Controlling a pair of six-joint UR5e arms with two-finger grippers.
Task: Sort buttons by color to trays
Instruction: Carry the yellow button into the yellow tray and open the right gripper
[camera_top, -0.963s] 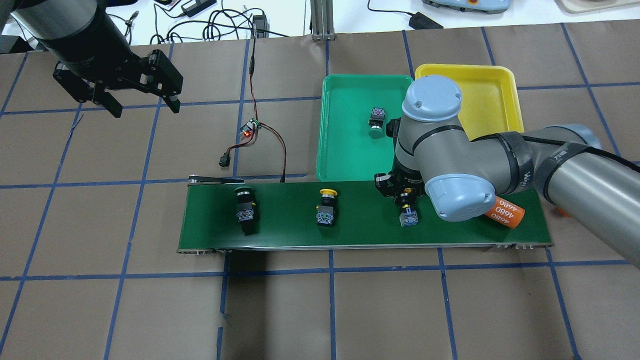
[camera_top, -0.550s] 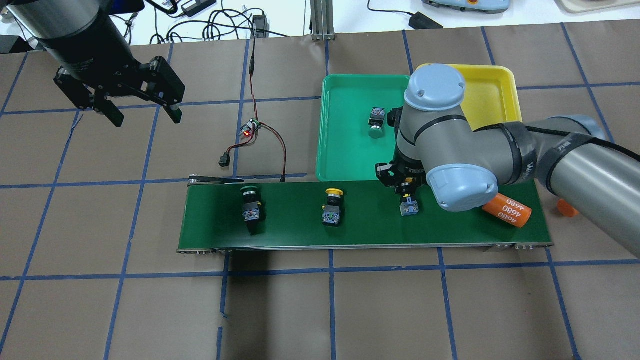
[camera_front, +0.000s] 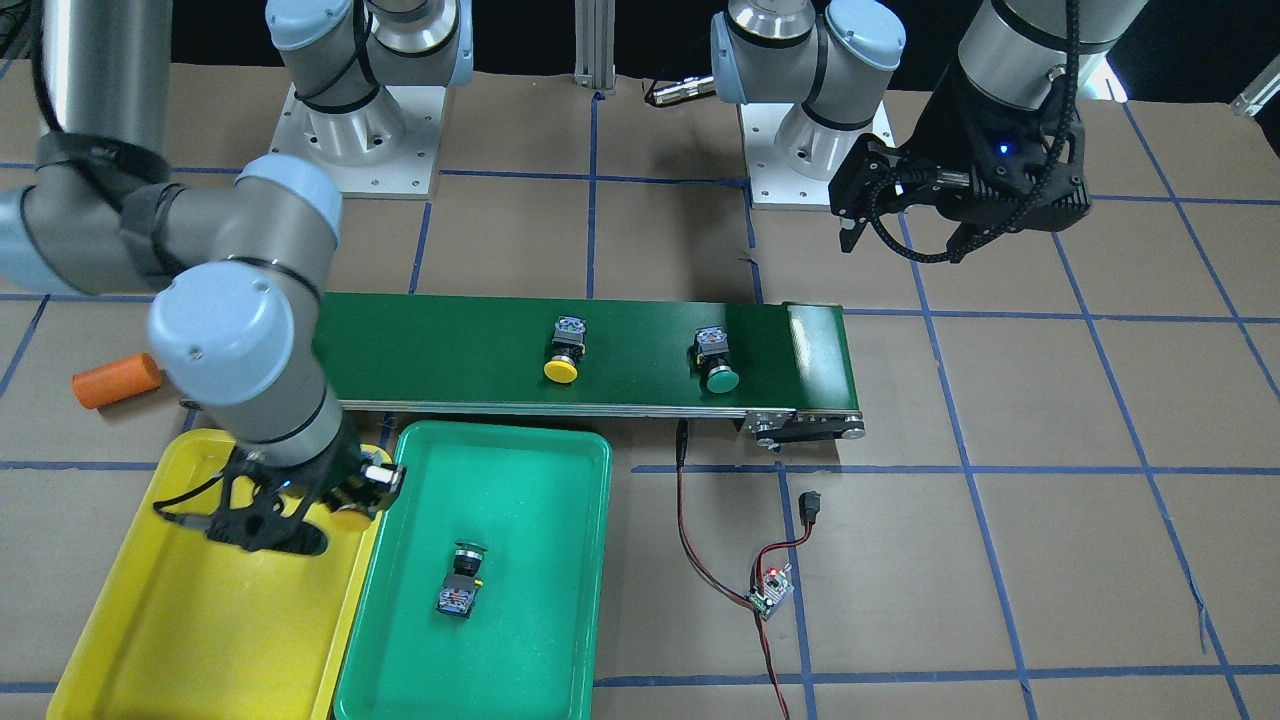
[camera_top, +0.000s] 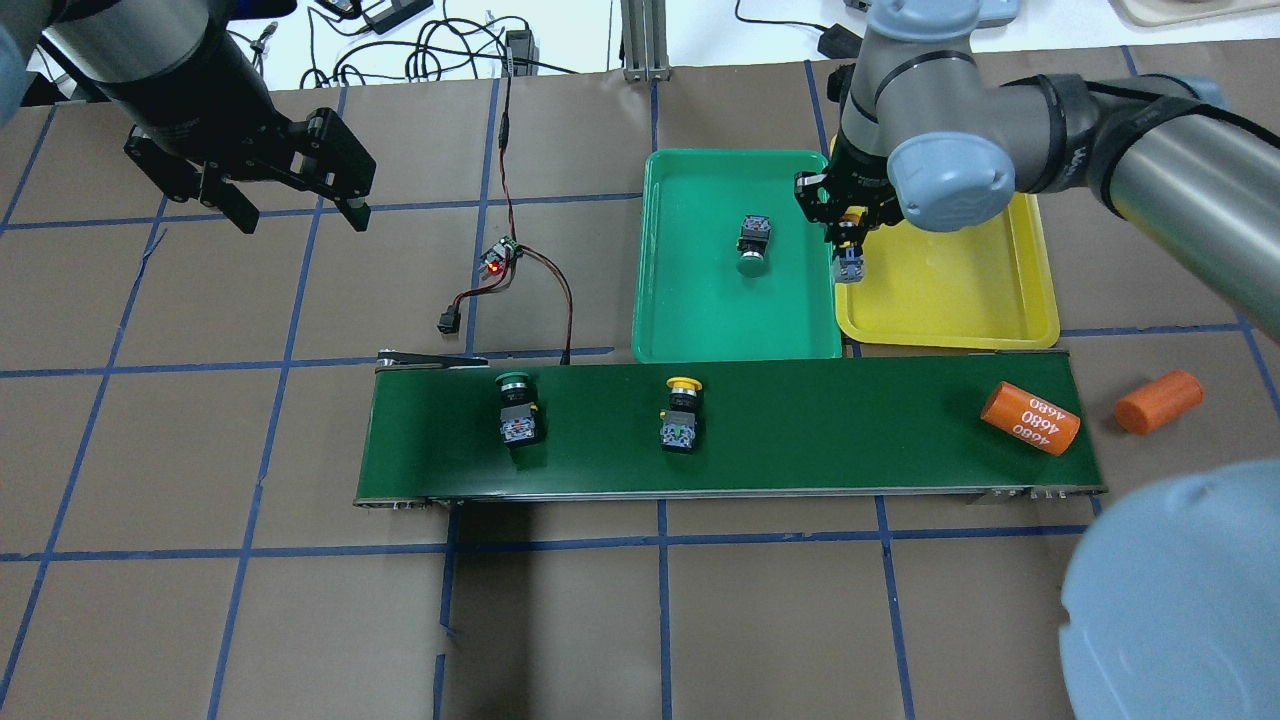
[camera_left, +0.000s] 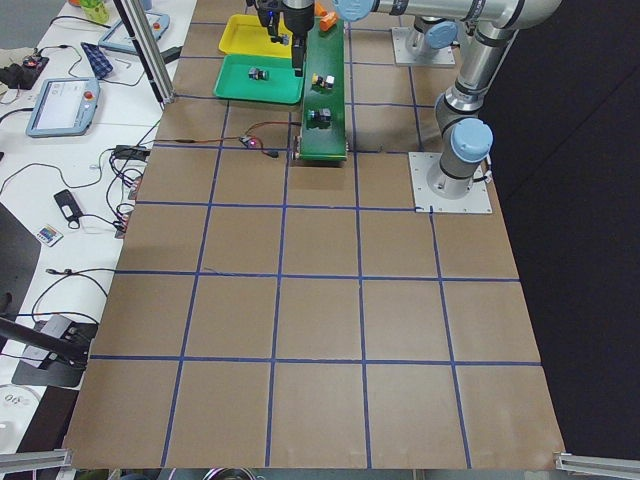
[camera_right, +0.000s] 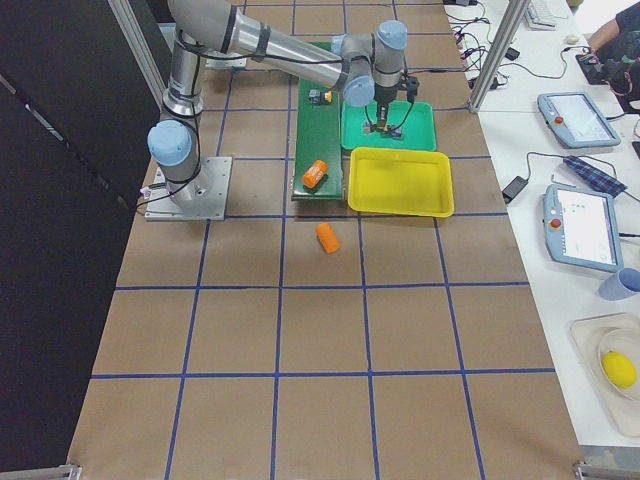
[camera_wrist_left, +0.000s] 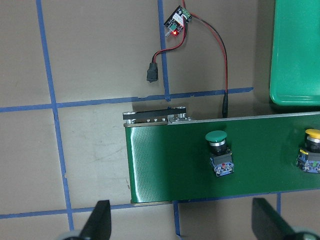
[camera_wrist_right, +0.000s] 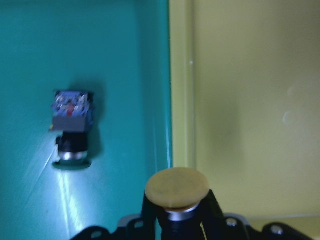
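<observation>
Yellow-capped black push-button (camera_top: 851, 266) hangs pinched in the right hand (camera_top: 847, 238), apparently just over the bright yellow plastic tray's (camera_top: 950, 290) rim beside the teal-green tray (camera_top: 690, 300), positioned for a colour-matched drop. Left hand (camera_top: 300, 218) hovers spread above the desk (camera_top: 200, 450).

Right gripper (camera_wrist_right: 177, 222) in the bottom of the view. Its black fingers (camera_wrist_right: 150, 212) clamp a yellow-capped button (camera_wrist_right: 177, 187), cap toward the lens. Below it, the teal tray (camera_wrist_right: 125, 50) and the yellow tray (camera_wrist_right: 250, 75) lie rim against rim. The cap overlaps that seam. A green-capped button (camera_wrist_right: 71, 130) lies on its side in the teal tray, clear of the wall. Focus is soft.
</observation>
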